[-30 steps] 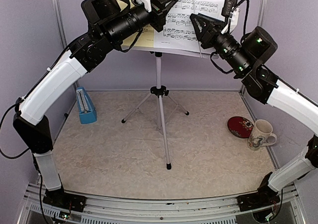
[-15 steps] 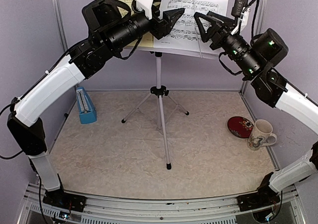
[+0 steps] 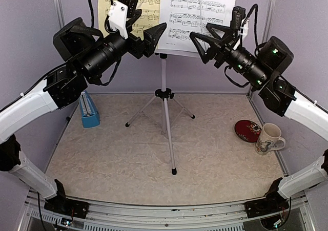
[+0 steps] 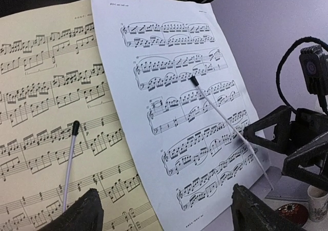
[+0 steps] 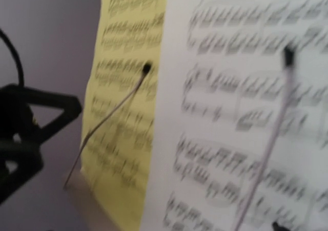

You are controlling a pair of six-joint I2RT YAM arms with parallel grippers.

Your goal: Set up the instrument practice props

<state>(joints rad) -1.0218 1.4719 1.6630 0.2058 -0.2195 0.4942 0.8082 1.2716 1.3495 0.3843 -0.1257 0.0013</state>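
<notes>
The silver music stand (image 3: 164, 93) is standing on its tripod legs at the middle back of the surface (image 3: 215, 159), with its desk up at the top centre of the overhead view. The yellow sheet (image 4: 46, 113) and the white sheet (image 4: 179, 113) are sitting side by side on it, yellow to the left, and the white one's edge is overlapping the yellow a bit. A thin wire arm with a black tip (image 4: 225, 123) is lying across the white page and another one (image 4: 70, 159) across the yellow.

The little blue metronome (image 3: 89, 110) is standing upright at the left edge, well apart from the stand.

The left gripper (image 4: 164, 218) is hanging in front of the sheets with its fingers spread wide, holding nothing. The right gripper (image 3: 201, 34) is hovering just beside the lower right corner of the white sheet, also spread apart and not clamping anything.

Over at the right edge, the white patterned mug (image 3: 268, 139) is sitting next to the dark red disc (image 3: 248, 130)
</notes>
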